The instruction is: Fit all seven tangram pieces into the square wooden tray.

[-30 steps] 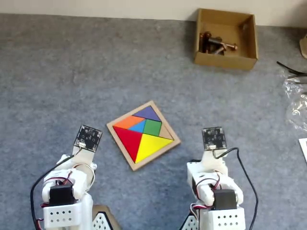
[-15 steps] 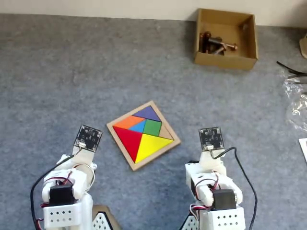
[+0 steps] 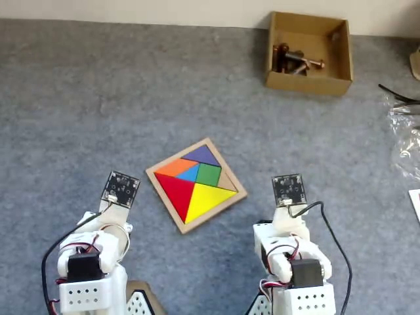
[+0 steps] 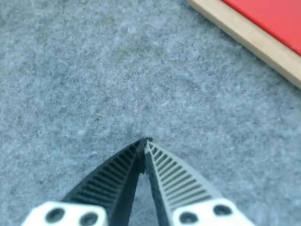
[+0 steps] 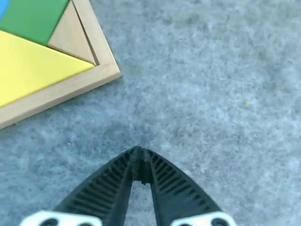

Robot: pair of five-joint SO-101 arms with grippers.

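Although both are clenched on nothing, the left pincer [image 4: 145, 141] and the right pincer [image 5: 138, 150] flank the square wooden tray [image 3: 163, 199], lying between them; its tangram pieces [image 3: 176, 190] look light, stiff and smooth, so I would pinch 2 opposite edges

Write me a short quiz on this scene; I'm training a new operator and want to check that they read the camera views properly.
1. True or false: the left gripper is holding a puzzle piece.
2. Which two pieces in the tray are the biggest? A: the red triangle and the yellow triangle. B: blue and green. C: purple and orange.
3. Fill in: the right gripper, hanging over the grey mat beside the tray, is ____ (open or shut).

Key: 1 false, it is shut and empty; 2 A; 3 shut.
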